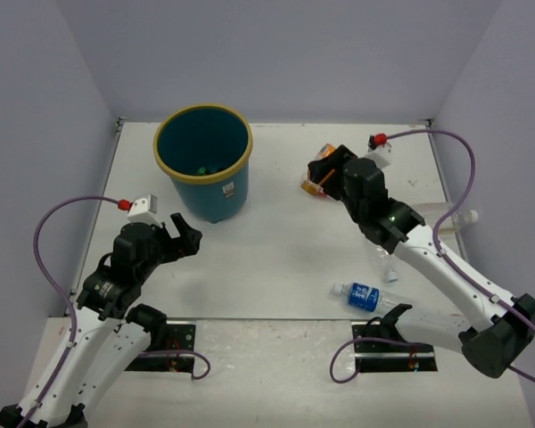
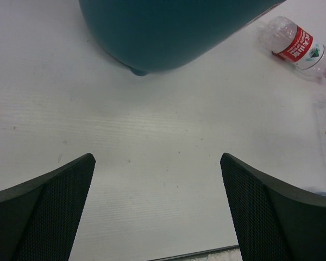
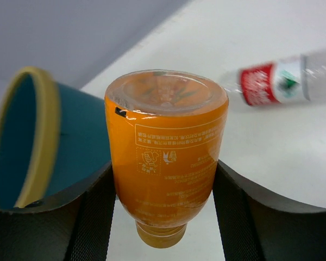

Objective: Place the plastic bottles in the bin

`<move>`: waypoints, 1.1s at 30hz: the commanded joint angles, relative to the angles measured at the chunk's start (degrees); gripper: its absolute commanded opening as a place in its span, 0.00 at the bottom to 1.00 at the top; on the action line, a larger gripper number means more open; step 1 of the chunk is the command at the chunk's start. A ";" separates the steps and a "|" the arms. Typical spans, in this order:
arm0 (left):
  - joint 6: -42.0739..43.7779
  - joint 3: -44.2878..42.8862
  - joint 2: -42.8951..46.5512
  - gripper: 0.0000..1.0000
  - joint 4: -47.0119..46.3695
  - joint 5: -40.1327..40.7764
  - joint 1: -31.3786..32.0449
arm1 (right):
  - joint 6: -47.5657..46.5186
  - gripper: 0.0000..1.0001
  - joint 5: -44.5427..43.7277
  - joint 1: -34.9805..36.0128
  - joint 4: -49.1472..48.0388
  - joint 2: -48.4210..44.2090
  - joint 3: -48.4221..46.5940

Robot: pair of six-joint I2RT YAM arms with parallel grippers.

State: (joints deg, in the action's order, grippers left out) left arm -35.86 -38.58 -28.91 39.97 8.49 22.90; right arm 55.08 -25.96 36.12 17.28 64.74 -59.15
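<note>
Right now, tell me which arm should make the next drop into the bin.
Right: the right gripper grips an orange bottle, with the bin in its view. The left gripper is open, empty.

The orange bottle (image 3: 165, 163) is plastic wrapped in a glossy shrink film with fine white print, and its clear base shines. The bin (image 1: 203, 160) is smooth teal plastic with a soft sheen and a yellow plastic rim. The table (image 2: 152, 136) is matt white, with faint fine ribbing across it. The left gripper (image 2: 157, 157) has matt black fingers (image 2: 49, 217) covered in a fine dotted texture. The red-label bottle (image 2: 299, 46) is clear, crinkled plastic with a glossy label. The walls (image 1: 36, 134) look matt and plain.
</note>
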 commanded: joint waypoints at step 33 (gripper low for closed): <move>1.67 0.26 -2.62 1.00 -2.00 -0.99 -0.46 | -39.71 0.99 14.55 6.78 7.83 36.13 -61.43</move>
State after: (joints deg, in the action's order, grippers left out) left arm -35.70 -38.54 -31.59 39.94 7.70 22.87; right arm 17.62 -14.68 47.64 22.15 111.35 -124.50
